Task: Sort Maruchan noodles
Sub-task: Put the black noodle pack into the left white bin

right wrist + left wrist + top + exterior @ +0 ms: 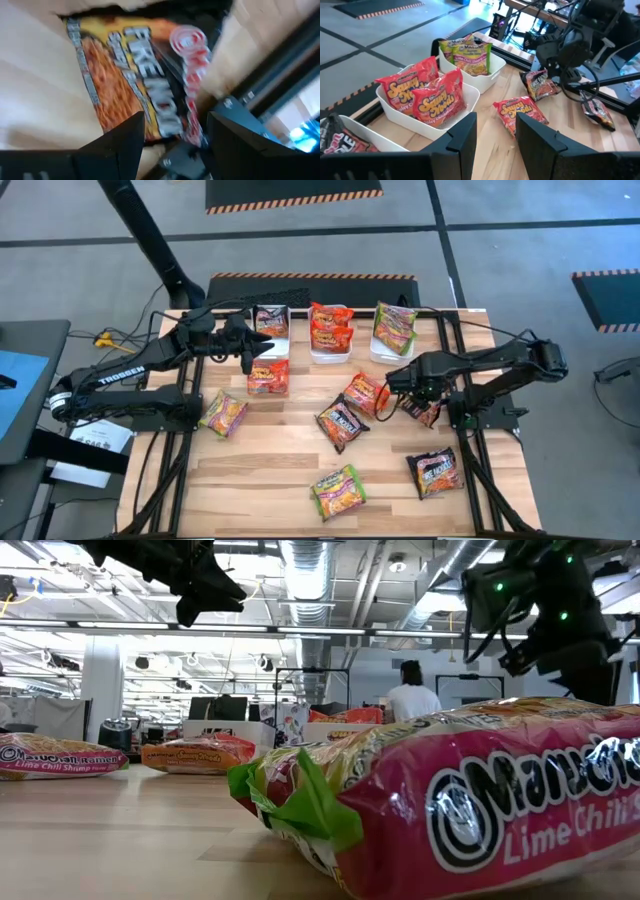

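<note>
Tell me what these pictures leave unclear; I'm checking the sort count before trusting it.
- Left bin: in the high view the left tool and its arm cover part of it; the left wrist view cuts it off at the edge, so its packet count is unclear.
- Dark packet under the right tool: blurred in the right wrist view, print only partly legible.
- Low view: the lime chili packet blocks the table behind it.

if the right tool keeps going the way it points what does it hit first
Most likely the dark noodle packet lying right in front of the open right tool, near the table's right edge; exact depth is unclear.
</note>
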